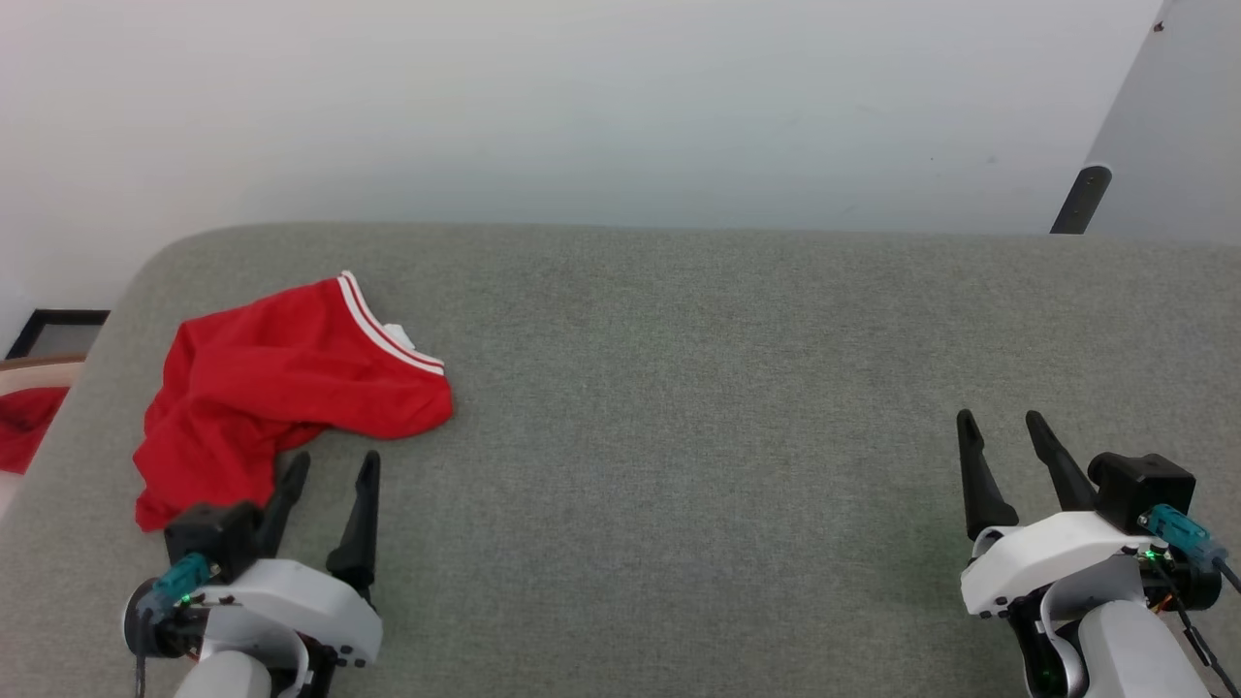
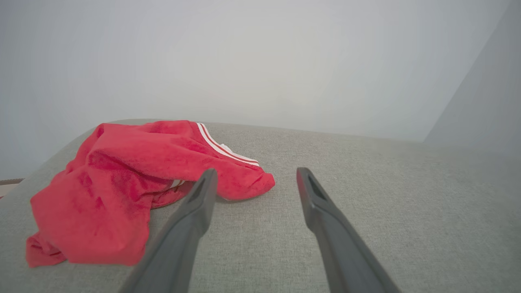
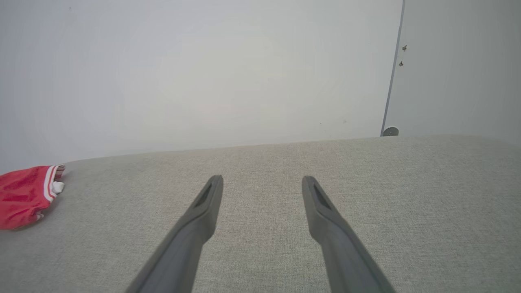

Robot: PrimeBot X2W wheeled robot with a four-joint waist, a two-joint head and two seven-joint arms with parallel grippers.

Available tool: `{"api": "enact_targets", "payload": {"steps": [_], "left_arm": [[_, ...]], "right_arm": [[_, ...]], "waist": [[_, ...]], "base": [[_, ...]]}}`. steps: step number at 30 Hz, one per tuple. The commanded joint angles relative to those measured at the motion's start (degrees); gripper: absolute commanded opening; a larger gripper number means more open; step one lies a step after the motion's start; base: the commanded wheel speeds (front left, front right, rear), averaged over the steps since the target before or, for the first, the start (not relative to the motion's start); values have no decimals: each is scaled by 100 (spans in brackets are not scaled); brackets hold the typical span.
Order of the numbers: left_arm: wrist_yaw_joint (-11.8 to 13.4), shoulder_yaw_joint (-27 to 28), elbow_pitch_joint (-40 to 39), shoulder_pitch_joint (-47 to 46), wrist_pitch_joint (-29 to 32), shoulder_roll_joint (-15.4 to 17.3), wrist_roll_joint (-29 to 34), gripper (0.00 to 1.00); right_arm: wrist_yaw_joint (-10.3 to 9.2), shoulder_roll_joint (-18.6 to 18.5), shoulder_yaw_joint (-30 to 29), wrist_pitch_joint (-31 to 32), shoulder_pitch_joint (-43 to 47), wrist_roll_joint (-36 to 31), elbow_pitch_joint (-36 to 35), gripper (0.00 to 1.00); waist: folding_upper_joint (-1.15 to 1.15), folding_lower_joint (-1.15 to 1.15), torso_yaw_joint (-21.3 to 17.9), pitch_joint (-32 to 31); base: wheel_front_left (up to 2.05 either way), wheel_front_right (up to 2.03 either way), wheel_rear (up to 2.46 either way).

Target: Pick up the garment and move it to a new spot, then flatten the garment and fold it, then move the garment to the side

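Observation:
The garment [image 1: 281,388], a bright red jersey with white-and-red striped trim, lies crumpled at the left of the grey padded surface [image 1: 698,388]. It also appears in the left wrist view as the garment [image 2: 122,183] and at the left edge of the right wrist view as the garment [image 3: 24,195]. My left gripper [image 1: 334,465] is open just in front of the garment's near edge, its left finger beside the cloth, nothing between the fingers. My right gripper [image 1: 999,419] is open far to the right over bare surface. The chest print is hidden.
A white wall runs behind the surface. A dark post [image 1: 1081,199] stands at the back right. Off the left edge are a red cloth [image 1: 24,427] and a dark frame [image 1: 58,330]. Bare padded surface stretches from the garment to the right gripper.

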Motion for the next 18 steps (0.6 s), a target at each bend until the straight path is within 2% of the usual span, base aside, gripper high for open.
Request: {"api": "enact_targets", "payload": {"steps": [1, 18], "left_arm": [[-14, -18, 30, -65, -41, 51, 87, 100], [-15, -131, 333, -187, -208, 182, 270, 100]], "right_arm": [[4, -14, -20, -48, -139, -103, 2, 100], [4, 39, -94, -225, -60, -485, 28, 100]], "waist": [[0, 0, 2, -2], [0, 0, 37, 29]], "base": [[0, 0, 0], [0, 0, 0]]}}
